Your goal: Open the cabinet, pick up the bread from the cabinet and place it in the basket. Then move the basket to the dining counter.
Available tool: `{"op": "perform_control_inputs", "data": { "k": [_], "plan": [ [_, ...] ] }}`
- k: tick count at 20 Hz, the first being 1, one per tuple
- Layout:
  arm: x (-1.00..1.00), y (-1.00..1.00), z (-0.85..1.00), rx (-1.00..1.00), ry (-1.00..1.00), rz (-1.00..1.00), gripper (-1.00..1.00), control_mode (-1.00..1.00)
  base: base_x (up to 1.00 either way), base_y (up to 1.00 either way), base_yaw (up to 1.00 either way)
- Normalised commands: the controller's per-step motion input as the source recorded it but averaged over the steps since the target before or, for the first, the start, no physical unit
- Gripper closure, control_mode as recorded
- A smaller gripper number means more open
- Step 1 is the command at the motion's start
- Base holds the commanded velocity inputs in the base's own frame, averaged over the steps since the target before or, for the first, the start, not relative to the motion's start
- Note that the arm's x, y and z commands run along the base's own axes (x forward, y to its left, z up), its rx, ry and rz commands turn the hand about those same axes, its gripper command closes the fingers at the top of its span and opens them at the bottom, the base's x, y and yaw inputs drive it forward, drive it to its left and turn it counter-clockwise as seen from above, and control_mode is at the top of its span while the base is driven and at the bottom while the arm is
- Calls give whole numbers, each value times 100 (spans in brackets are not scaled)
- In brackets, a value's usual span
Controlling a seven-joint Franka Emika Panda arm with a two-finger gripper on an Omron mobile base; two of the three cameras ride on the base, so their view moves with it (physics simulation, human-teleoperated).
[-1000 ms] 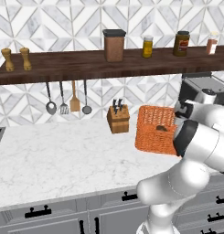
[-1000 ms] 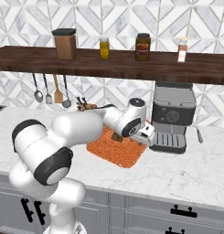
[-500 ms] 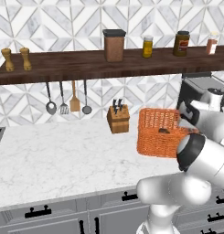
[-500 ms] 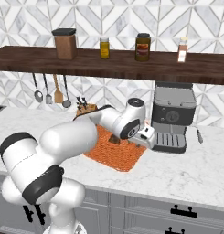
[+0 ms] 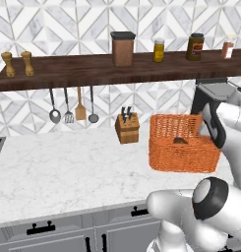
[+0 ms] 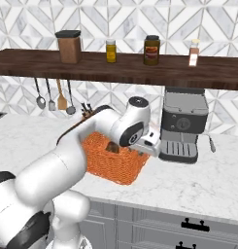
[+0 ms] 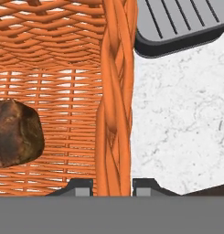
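Dark lumpy bread (image 7: 15, 132) lies inside orange basket (image 7: 63, 68)

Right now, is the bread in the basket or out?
In: the bread lies on the woven floor inside the basket, whose rim the jaws grip.

The basket (image 7: 114, 91) between my jaws is orange woven wicker, its rim a thick twisted braid, its walls ribbed and rough with light showing through the weave. The bread (image 7: 15, 132) inside has a dark brown, lumpy crust with a faint sheen. The table (image 5: 58, 167) is white marble with thin grey veins, smooth and slightly glossy. The coffee machine (image 6: 183, 124) looks like grey metal with a matt finish. The knife block (image 5: 127, 128) is plain light wood, and the shelf (image 5: 92, 69) is dark stained wood.
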Motion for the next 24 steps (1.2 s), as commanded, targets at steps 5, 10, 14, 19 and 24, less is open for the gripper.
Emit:
{"op": "perform_control_inputs", "data": {
  "k": [5, 10, 14, 19, 24],
  "plan": [
    [-58, 58, 61, 0, -16, -4, 100, -100, 0, 0, 0],
    [-45, 53, 56, 0, -16, -10, 100, -100, 0, 0, 0],
    [-33, 16, 36, 0, -6, -1, 100, -100, 0, 0, 0],
    [-19, 31, 38, 0, -6, 0, 100, -100, 0, 0, 0],
    [-9, 32, 34, 0, -3, 0, 100, -100, 0, 0, 0]
  ]
}}
